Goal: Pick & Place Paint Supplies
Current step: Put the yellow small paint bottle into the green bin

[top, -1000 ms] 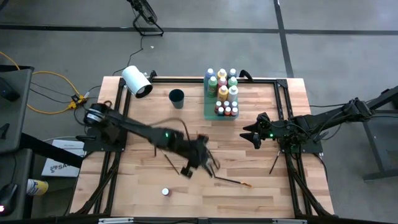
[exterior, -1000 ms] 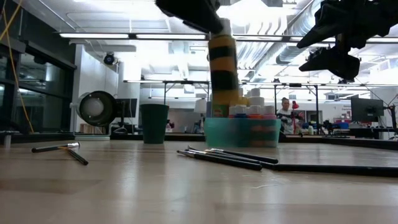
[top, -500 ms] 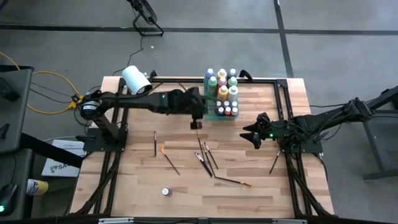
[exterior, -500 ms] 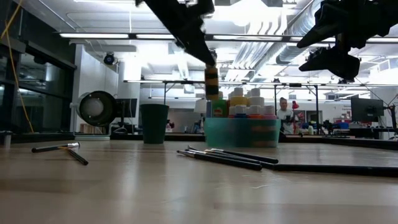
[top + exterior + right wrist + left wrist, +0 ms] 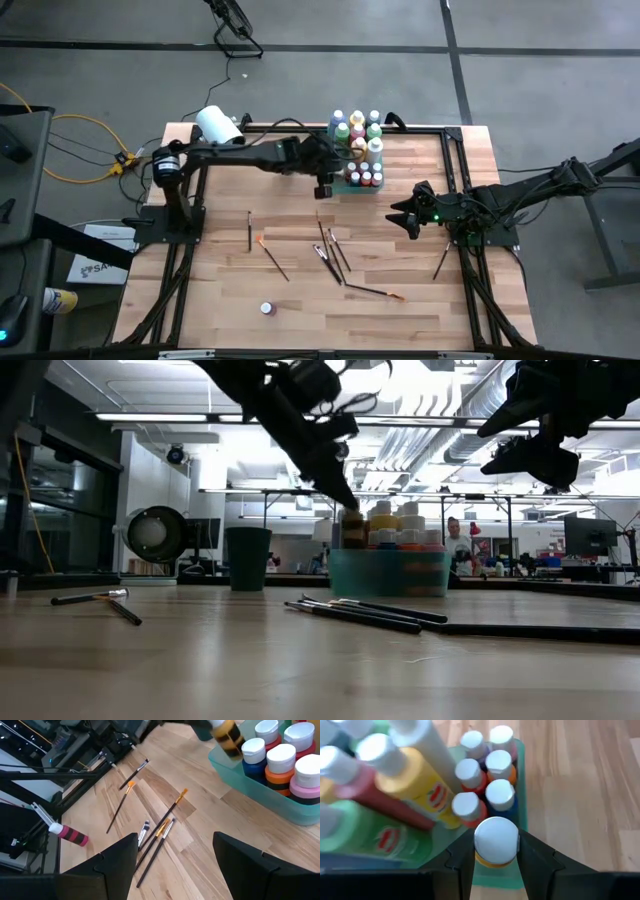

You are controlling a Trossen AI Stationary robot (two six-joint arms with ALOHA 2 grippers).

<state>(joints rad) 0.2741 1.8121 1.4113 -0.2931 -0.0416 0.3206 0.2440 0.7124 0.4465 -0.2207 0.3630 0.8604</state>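
Wooden table (image 5: pixel 420 290); left end effector (image 5: pixel 495 851) gripping yellow bottle (image 5: pixel 495 841).

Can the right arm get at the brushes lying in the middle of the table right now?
Probably yes. The right end effector is open and empty, and bare table lies between it and the brushes; the left end effector is over at the tray.

light: even, bright overhead | low view: ceiling strip glare | left wrist: near bottles blurred

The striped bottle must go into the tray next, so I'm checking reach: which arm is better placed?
Left. Its gripper is shut on the striped bottle at the tray's edge. The right gripper hangs open, apart from it.
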